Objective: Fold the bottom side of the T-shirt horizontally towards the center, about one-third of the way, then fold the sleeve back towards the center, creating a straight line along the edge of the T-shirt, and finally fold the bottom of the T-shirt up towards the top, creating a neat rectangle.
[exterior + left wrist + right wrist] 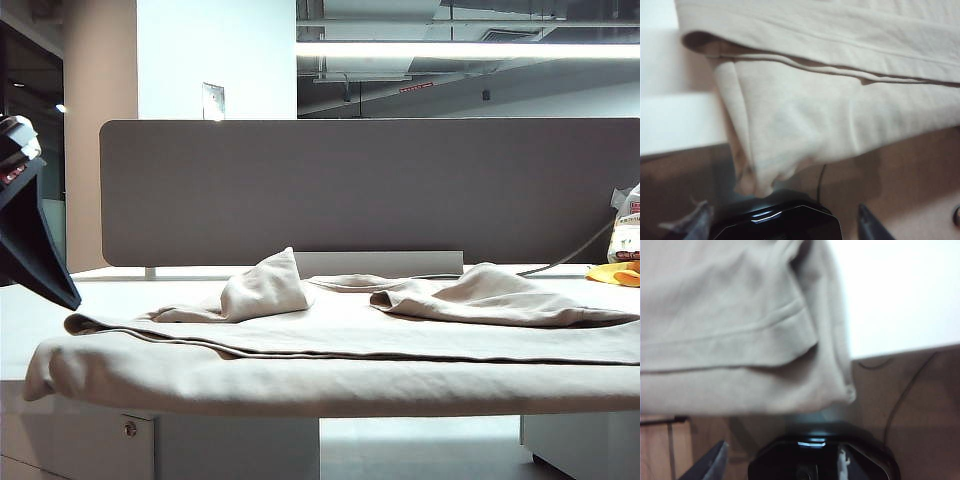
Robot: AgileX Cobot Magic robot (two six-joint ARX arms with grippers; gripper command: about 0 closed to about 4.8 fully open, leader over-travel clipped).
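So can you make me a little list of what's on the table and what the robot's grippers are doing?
Cloth: beige T-shirt, spread across the table, one long side folded over, near edge hanging off the front
Sleeves: two rumpled humps on top
Left gripper: open, empty, off the table edge by the shirt's corner
Right gripper: open, empty, off the edge by the other corner
Extra: yellow item at far right

My left pincer (782, 227) and right pincer (782, 462) cropped below the blurred T-shirt (830, 115), fingertips in frame.
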